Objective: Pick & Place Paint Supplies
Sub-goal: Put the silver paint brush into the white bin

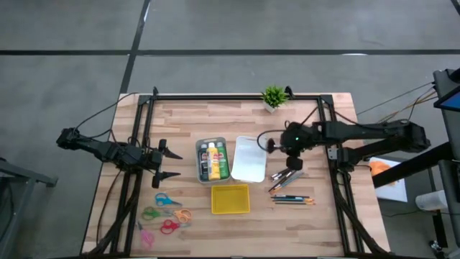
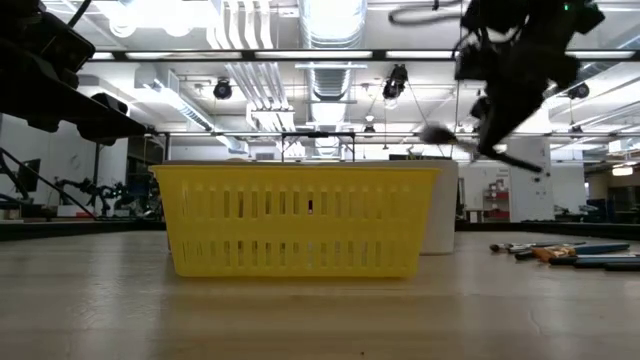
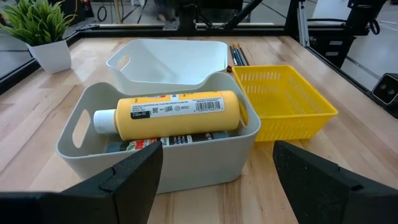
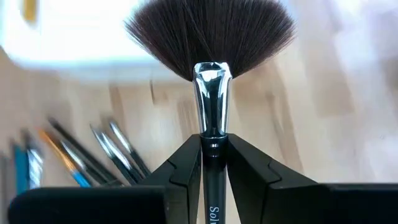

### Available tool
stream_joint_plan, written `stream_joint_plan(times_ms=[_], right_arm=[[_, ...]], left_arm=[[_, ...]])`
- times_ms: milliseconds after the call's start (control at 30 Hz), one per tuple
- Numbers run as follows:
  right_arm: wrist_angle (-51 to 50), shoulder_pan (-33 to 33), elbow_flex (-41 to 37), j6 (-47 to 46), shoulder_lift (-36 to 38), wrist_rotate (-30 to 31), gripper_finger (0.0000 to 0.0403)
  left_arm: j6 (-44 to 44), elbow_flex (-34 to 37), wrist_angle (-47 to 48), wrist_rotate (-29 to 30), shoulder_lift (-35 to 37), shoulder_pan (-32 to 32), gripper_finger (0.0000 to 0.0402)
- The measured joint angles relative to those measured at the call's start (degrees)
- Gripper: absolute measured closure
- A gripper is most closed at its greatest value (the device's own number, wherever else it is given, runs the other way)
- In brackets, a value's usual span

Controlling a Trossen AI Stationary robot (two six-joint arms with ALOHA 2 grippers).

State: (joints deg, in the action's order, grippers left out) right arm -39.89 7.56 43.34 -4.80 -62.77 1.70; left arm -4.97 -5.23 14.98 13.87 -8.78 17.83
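High view: the left end effector [image 1: 171, 164] waits with fingers spread wide at the table's [image 1: 323, 223] left edge, facing a grey bin [image 1: 200, 167] already stocked with paint bottles [image 1: 213, 160]. Right of the empty white bin [image 1: 249, 160], the right end effector [image 1: 281, 145] pinches a fan brush [image 4: 211, 74] by its handle, bristles leading, its long axis in line with the fingers. It appears mid-carry above the table; next, seemingly, comes lowering it into a bin. Loose brushes and pencils [image 1: 291, 191] remain.
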Motion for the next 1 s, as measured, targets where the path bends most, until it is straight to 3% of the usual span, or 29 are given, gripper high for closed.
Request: stream_joint_plan(times_ms=[200,467,1000], right_arm=[[-0.03,-0.01,6.50,-11.36,0.27,-0.02,0.0335],[-0.19,-0.03,11.76,-30.61,-6.55,-0.15,0.0335],[1.21,-1.68,22.99,-44.43,-25.09,-0.71,0.0335]], left_arm=[[0.00,0.00,0.00,0.00,0.00,0.01,0.0096],[0.00,0.00,0.00,0.00,0.00,0.01,0.0096],[-0.01,0.00,0.00,0.00,0.00,0.00,0.0096]])
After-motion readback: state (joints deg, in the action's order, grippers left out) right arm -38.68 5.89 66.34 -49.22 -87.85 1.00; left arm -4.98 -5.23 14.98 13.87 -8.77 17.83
